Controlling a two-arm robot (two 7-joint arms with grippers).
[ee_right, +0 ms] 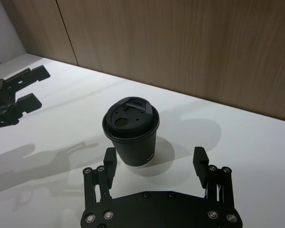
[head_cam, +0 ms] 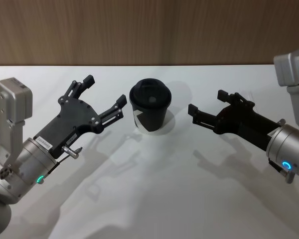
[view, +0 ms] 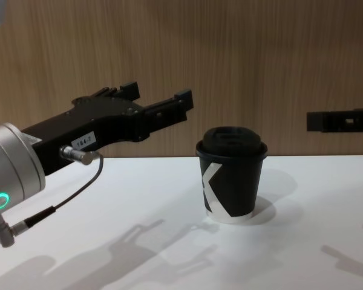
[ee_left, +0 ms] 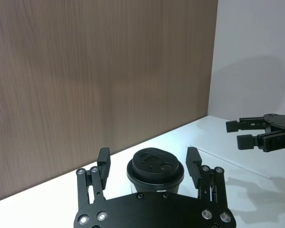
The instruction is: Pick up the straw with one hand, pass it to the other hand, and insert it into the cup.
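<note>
Left gripper (head_cam: pixel 105 90) gapes beside black domed-lid cup (head_cam: pixel 150 107).

Black lidded cup (head_cam: pixel 150 107) upright, white straw (ee_left: pixel 228 160) lying flat

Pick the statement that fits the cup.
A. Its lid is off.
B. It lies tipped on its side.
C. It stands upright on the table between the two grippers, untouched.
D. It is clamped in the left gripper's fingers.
C: the cup stands upright on the table with its lid on, while the left gripper and the right gripper hang open on either side, clear of it.
</note>
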